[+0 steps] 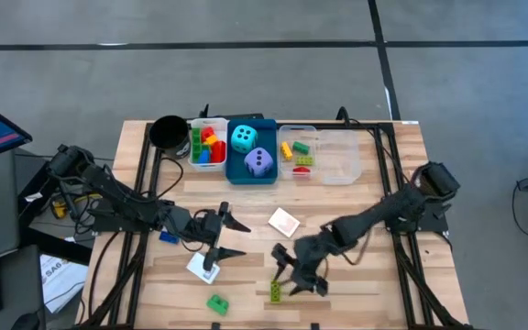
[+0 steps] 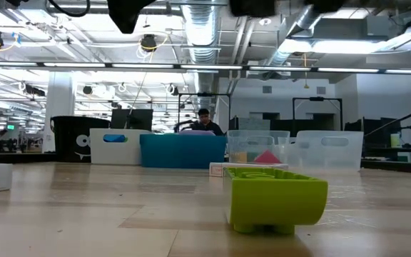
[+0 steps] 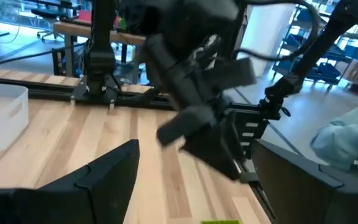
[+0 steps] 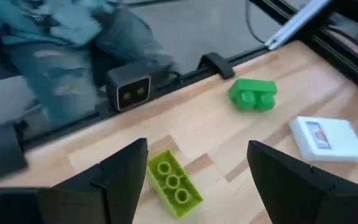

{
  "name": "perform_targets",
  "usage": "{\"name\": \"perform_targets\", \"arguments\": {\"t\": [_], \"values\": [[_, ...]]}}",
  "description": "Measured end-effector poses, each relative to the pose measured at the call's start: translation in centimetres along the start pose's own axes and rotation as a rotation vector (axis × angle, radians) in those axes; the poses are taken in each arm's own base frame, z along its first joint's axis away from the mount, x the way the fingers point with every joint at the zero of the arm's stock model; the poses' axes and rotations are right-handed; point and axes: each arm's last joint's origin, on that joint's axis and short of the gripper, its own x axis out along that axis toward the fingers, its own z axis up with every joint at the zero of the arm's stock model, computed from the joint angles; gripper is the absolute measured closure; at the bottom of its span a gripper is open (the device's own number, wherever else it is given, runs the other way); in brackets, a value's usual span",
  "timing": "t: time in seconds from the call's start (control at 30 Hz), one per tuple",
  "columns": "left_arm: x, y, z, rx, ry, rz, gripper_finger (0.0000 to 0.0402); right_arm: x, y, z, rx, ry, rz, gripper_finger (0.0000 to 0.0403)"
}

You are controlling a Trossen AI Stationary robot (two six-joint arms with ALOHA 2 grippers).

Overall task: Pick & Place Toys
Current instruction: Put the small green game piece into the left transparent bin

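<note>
I have the lime-green oblong plastic brick (image 1: 274, 291) lying flat, studs down, near the wooden surface's (image 1: 374, 284) front edge, long axis running 12 to 6. Right claw (image 1: 298, 280) hovers over it, fingers spread, holding nothing. Bare wood lies at 3 o'clock. A darker green brick (image 1: 217, 303) sits at 8 o'clock. Left claw (image 1: 232, 237), open and empty, waits above a white card (image 1: 202, 266).

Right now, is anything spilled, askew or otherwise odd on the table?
Nothing spilled or damaged. Five toys lie loose outside the trays: a lime brick between the open right gripper's fingers, a green brick, a blue brick and two cards, set askew.
</note>
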Motion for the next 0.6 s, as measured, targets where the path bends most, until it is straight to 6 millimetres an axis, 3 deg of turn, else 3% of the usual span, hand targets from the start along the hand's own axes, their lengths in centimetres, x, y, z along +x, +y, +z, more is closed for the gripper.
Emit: {"name": "perform_targets", "arguments": {"t": [0.3,0.6], "values": [[-0.3,0.0,0.4,-0.039,-0.013,-0.015,0.0101,3.3,-4.8,-4.8,0.011,-0.27,0.264,0.0132],[-0.8,0.0,1.1,-0.045,-0.037,-0.021,0.0101,9.6,-6.2,-8.0,0.056,-0.29,0.477,0.0132]]}}
